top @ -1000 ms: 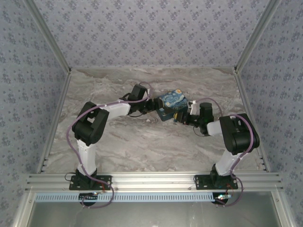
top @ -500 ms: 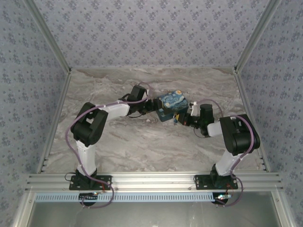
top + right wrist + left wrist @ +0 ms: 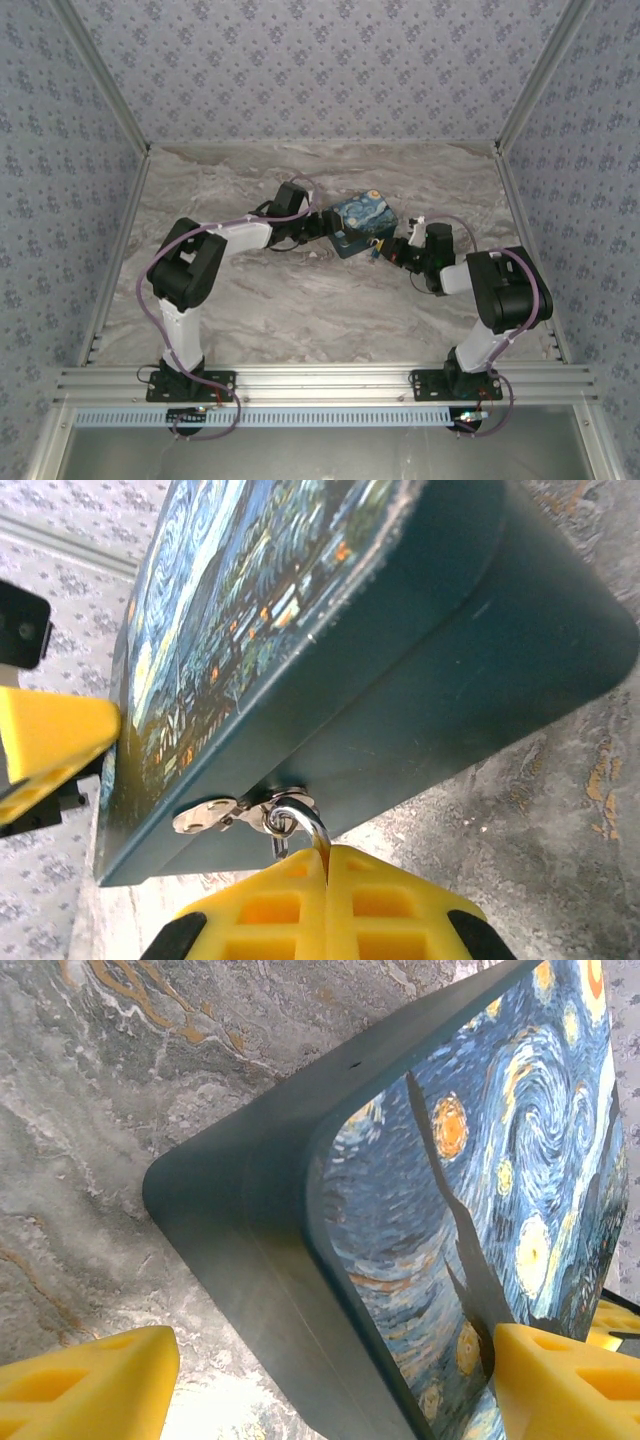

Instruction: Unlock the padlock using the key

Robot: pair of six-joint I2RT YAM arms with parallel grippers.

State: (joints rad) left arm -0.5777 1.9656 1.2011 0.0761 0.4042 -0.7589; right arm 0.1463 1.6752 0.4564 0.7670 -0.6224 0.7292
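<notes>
— Progress first: how far has the unlocking got?

— Early, I'd judge. The padlock [image 3: 300,808] hangs by its thin shackle through the hasp [image 3: 205,815] of the starry-night box [image 3: 450,630], and the lid is down. Nothing looks unlocked yet.

— And the right gripper?

— The right gripper [image 3: 327,865] has its yellow fingers pressed fully together. They pinch the padlock just where the shackle rises out of the seam. The lock's body shows beside them, but I cannot tell whether the key is anywhere near the keyhole.

— The left one?

— The left gripper [image 3: 330,1340] stands wide apart, astride a corner of the box. One finger sits over the printed lid. The other is off the side wall, with marble showing between. That looks like bracing rather than clamping.

— Where is all this on the table?

— From above, the box lies just off centre toward one o'clock. The left gripper is at its nine o'clock. The right gripper and padlock are at its five o'clock.

— What's left?

— Key in, a turn, shackle sprung: nearly the whole job, by my reckoning.

— Surface and room?

— A grey veined marble-look tabletop [image 3: 300,310], with lilac patterned wallpaper [image 3: 320,70] on three sides. An aluminium rail [image 3: 320,380] at six o'clock carries both bases.
</notes>
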